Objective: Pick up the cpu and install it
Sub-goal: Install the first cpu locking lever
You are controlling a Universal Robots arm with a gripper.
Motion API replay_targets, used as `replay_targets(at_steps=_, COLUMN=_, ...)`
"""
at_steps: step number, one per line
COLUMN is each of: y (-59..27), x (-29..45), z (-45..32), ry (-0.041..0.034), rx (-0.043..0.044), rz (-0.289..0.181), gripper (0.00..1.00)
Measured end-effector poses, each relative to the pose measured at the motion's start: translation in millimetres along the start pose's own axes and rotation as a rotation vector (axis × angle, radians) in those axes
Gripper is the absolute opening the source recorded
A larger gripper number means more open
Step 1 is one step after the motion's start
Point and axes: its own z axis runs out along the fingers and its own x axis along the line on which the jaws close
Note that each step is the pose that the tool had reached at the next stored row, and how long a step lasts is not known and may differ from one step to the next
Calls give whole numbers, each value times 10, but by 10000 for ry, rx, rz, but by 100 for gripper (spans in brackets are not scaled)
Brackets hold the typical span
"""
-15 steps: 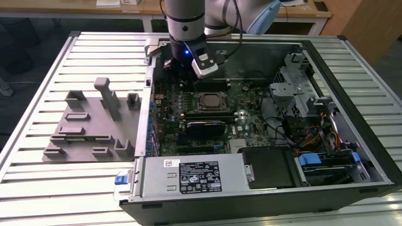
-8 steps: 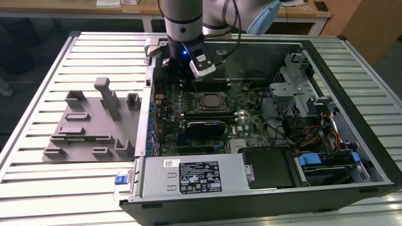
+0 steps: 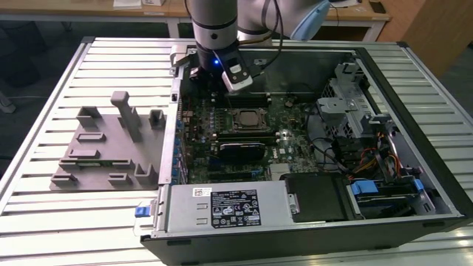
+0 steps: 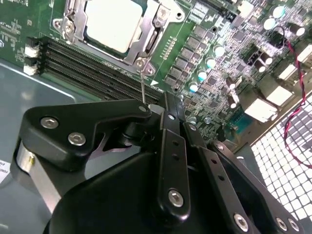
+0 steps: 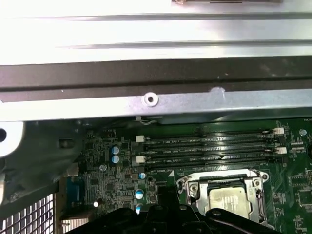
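A pale ribbed metal desk (image 3: 66, 221) spreads wide below and around the jaws. Well beyond them, past the desk's edge, stand light wooden tables on white legs (image 3: 88, 12), a brown wooden panel (image 3: 436, 27) and dark floor (image 3: 37, 55). The light is even.

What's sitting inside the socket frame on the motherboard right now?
The cpu, pale silver top up, lies within the metal socket frame. Whatever lies beneath the chip is covered by it.
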Motion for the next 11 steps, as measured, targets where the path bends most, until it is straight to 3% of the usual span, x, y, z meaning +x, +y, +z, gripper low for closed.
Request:
replay_targets(at_steps=7, y=0, x=2, z=0, ry=28, rx=-435, rz=28, gripper=11)
replay_targets(at_steps=11, y=1, x=1, z=0, ry=31, rx=-470, rz=30, gripper=11)
